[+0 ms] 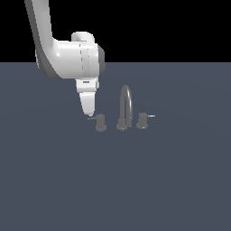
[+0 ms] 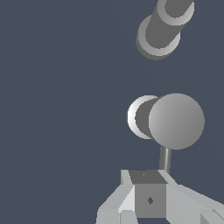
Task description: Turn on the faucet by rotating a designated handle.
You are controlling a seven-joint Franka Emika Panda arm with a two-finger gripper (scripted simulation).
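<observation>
The faucet [image 1: 126, 106] is a small dark grey set with a tall arched spout between two stubby knobs. The handle [image 1: 100, 122] is the knob on the exterior view's left, its thin dull lever rod [image 1: 91, 118] pointing away from the spout. My gripper [image 1: 89, 113] hangs tip-down right at that rod's end, its fingers together with nothing between them. The wrist view looks down on the round top of the handle [image 2: 176, 121]. There the lever rod [image 2: 165, 159] runs to my gripper [image 2: 148, 192]. I cannot tell whether they touch.
The other knob [image 1: 142, 120], with a bright whitish lever [image 1: 151, 116], stands on the exterior view's right of the spout. The spout's base [image 2: 159, 35] shows beyond the handle in the wrist view. Everything sits on a flat dark blue-grey floor [image 1: 115, 180].
</observation>
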